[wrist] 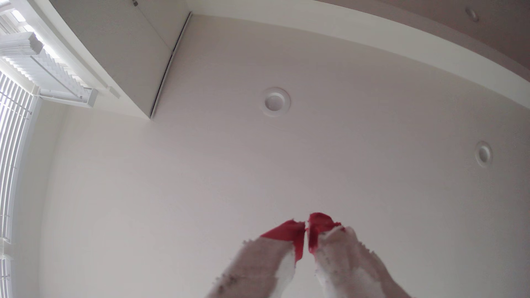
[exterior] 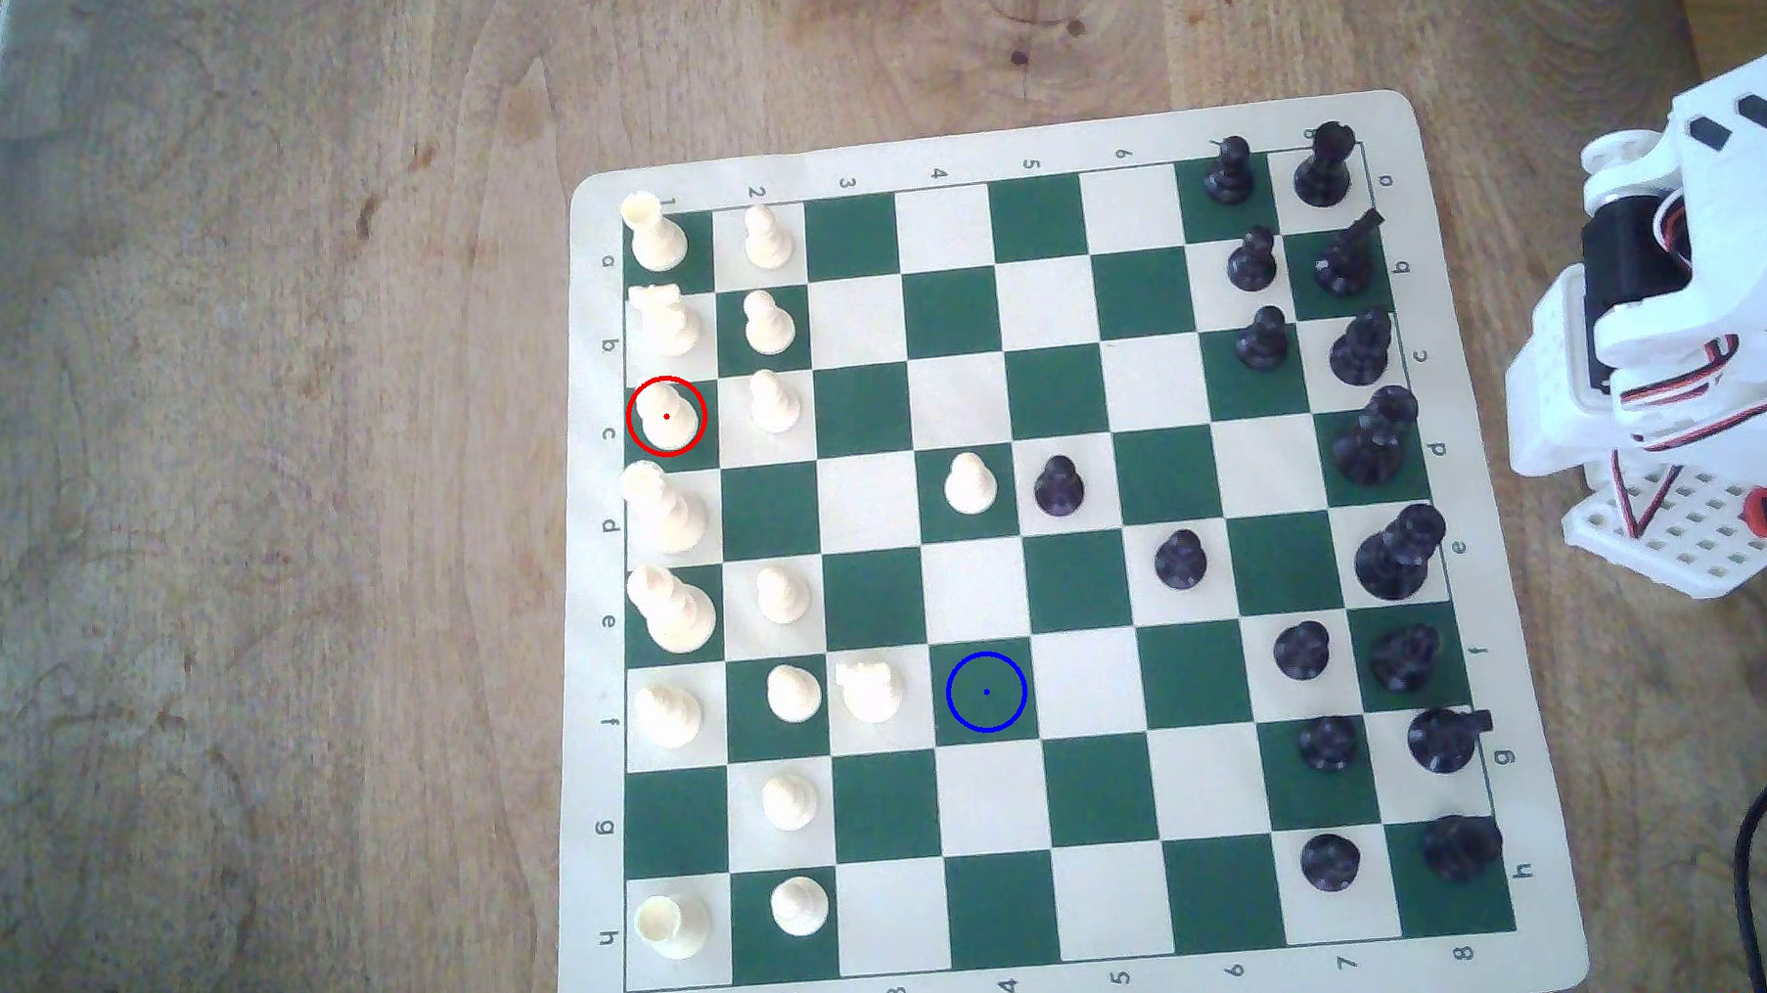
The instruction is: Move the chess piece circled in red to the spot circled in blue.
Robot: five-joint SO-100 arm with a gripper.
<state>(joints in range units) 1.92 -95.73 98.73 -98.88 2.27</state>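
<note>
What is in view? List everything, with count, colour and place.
table: one, brown wood, under everything
board: one, green and cream, on the table
bishop: one, cream, red-ringed, square c1, exterior view's left
spot: one, green square with blue ring, f4, vacant
other cream pieces: fifteen, mostly in the exterior view's two left columns
black pieces: sixteen, exterior view's right side
cable: one, black, exterior view's lower right
ceiling lights: two, white, wrist view
blinds: white, wrist view
arm: one, white, exterior view's right, off the board
end effector: one, red-tipped, shut, holding nothing, facing the ceiling
</note>
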